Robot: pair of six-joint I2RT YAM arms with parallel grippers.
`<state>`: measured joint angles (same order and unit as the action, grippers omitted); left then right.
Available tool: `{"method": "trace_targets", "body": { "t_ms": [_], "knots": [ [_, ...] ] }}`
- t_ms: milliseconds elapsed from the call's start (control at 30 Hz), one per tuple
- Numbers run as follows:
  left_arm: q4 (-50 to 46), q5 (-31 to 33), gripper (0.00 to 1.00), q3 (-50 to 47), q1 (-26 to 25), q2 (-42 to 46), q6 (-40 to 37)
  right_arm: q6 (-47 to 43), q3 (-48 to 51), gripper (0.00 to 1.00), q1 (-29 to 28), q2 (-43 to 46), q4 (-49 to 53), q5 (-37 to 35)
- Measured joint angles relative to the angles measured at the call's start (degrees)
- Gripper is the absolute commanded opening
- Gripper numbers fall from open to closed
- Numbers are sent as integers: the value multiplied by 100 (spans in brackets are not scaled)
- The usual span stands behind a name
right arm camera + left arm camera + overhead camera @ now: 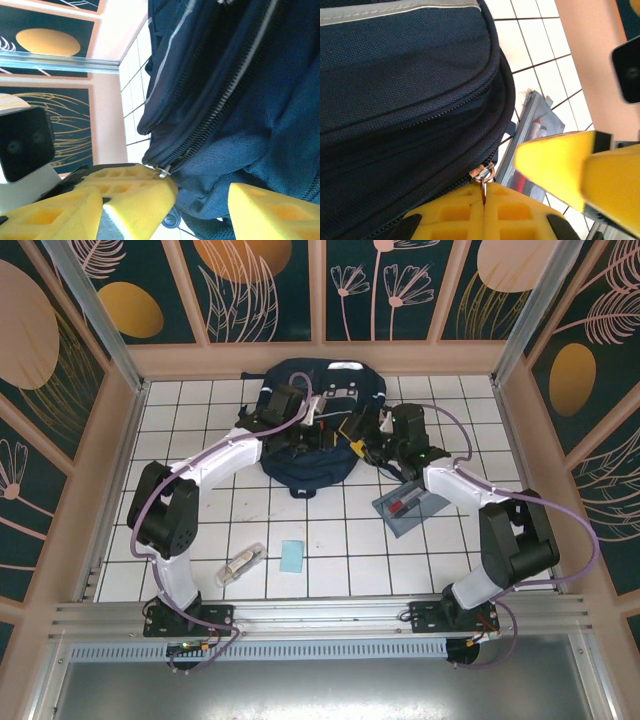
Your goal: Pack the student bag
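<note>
**While three items wait on the tiles, both arms meet at the bag's zip**

Seen from above, the student bag point(305, 455) lies at the far middle of the table. A clear pencil pouch point(410, 508), a light blue square point(291, 557) and a small whitish item point(241, 565) lie outside it on the tiles. Judging by this, the packing has hardly begun. The left gripper point(322, 433) and right gripper point(362, 443) sit close together on the bag's right side.

At the left wrist, the yellow fingers are pressed together on the metal zip pull point(483, 176), at the near end of a zip whose visible stretch looks closed. The pouch lies just beyond the bag's edge.

At the right wrist, the fingers stand well apart and hold nothing. The bag's dark fabric bulges between them, and I cannot tell whether it touches them. The left gripper's pinched tips sit just beside the right gripper's left finger.
</note>
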<state>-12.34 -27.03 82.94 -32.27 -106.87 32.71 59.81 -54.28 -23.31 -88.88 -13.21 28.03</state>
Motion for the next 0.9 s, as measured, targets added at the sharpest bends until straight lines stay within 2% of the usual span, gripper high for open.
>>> {"method": "trace_targets", "body": {
  "t_ms": [200,300,367,467,567,733,900],
  "knots": [
    [334,-66,0,-122,-9,0,192,514,2,66,13,-588,-739,151],
    [442,-125,0,-267,-17,0,254,787,2,61,44,-872,-1036,203],
    [509,-153,0,-345,-33,4,278,887,-7,50,50,-1034,-1156,201],
    [544,-144,0,-507,-37,98,280,922,-160,17,48,-1252,-1200,214],
    [553,-35,0,-669,-37,243,249,931,-258,0,15,-1270,-1202,258],
    [356,319,0,-699,-31,363,57,883,-260,0,-15,-1268,-1224,223],
    [-155,1008,0,-710,46,457,-341,651,-260,0,-13,-1259,-970,66]
  ]
}}
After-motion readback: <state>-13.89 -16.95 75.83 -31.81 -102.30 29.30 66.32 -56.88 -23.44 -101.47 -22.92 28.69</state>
